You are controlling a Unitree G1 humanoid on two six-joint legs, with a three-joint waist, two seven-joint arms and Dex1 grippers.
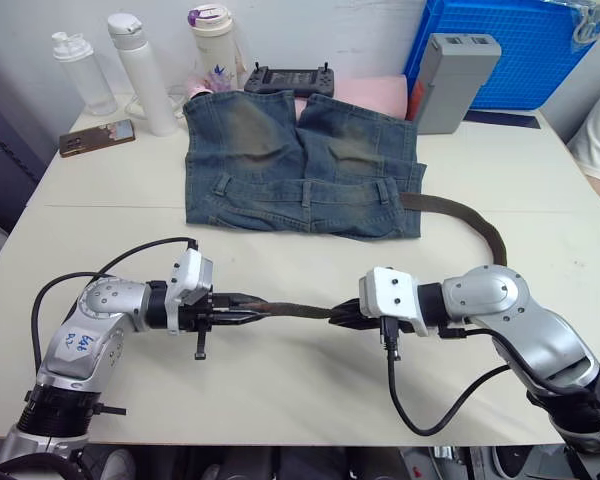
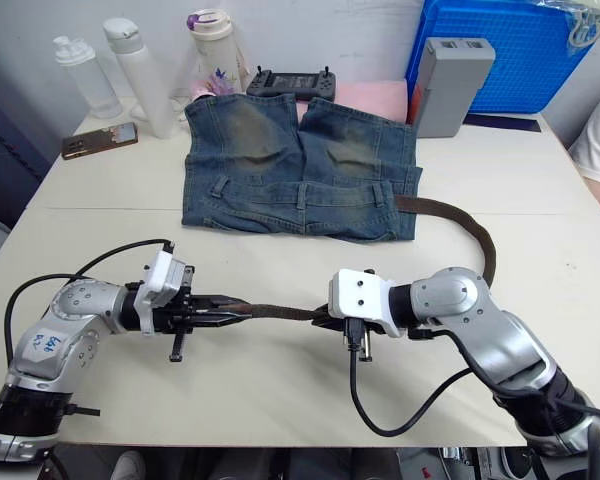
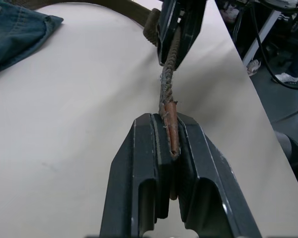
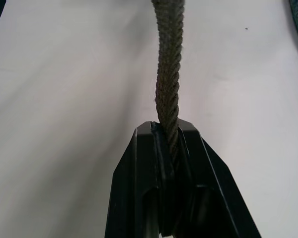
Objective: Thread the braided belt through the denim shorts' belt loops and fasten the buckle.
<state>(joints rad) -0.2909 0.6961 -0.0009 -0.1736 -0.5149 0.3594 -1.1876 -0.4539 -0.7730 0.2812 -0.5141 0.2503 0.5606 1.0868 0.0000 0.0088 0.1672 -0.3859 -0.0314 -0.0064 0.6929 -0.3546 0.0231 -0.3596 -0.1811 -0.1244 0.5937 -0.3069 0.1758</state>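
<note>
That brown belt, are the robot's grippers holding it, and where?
Yes, both. The left gripper pinches the braided belt at its flat leather tip; the right gripper clamps the woven strap further along.

Silver-grey rounded arm shells, white wrist blocks, looping black cables; black two-fingered left pincer (image 1: 242, 306) and right pincer (image 1: 346, 316).

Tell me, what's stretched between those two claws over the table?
A short run of the braided belt, pinched at its flat tip by the left claw and further along by the right claw. The left eye view shows it.
</note>
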